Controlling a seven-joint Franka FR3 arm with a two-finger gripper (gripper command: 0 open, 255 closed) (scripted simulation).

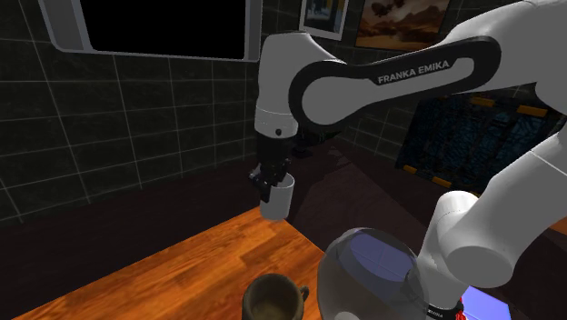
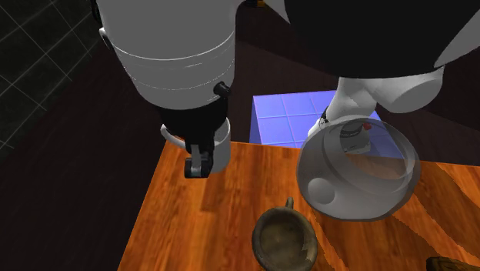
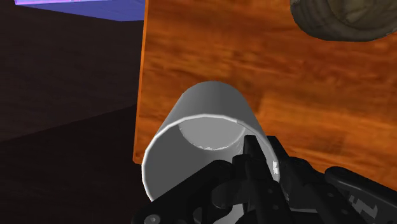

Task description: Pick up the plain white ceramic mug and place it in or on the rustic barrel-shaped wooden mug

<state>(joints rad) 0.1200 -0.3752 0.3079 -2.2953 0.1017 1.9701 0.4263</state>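
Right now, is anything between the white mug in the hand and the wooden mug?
No. In the second exterior view, bare tabletop runs between the white mug and the wooden mug; the glass bowl sits aside.

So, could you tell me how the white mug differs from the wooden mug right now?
The white mug is plain and straight-sided; the wooden mug is brown and barrel-shaped. The white mug is clasped at its rim by the gripper; the wooden mug stands free on the table. Both are upright, mouths up.
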